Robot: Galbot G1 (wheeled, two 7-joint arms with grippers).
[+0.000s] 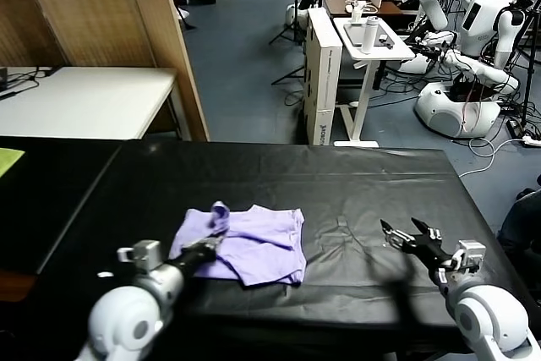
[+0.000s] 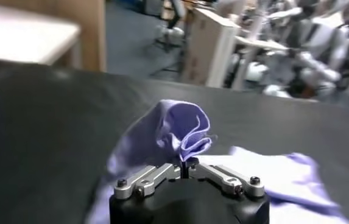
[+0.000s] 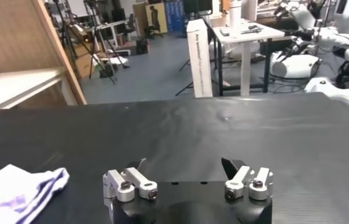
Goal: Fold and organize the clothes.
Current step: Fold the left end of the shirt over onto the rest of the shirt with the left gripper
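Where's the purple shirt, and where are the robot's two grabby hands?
T-shirt (image 1: pixel 262 243): head view, on its flat middle.
Left gripper (image 2: pixel 188 163): left wrist view, where the fingertips pinch fabric.
Right gripper (image 1: pixel 404 229): head view, between its spread fingertips.

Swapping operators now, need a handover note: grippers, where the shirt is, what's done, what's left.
Left gripper: shut on a raised fold of the T-shirt, at its left edge, lifting that bit off the black table.
Right gripper: open, empty, over bare table to the right of the shirt, not touching it.
T-shirt: bunched and part-folded, left of centre near the front edge; shadowed folds show at one edge in the right wrist view.
Done: one edge picked up, rough fold only.
Left: finish the fold, flatten and square it, then set it tidy. The right arm probably needs to come in to help.
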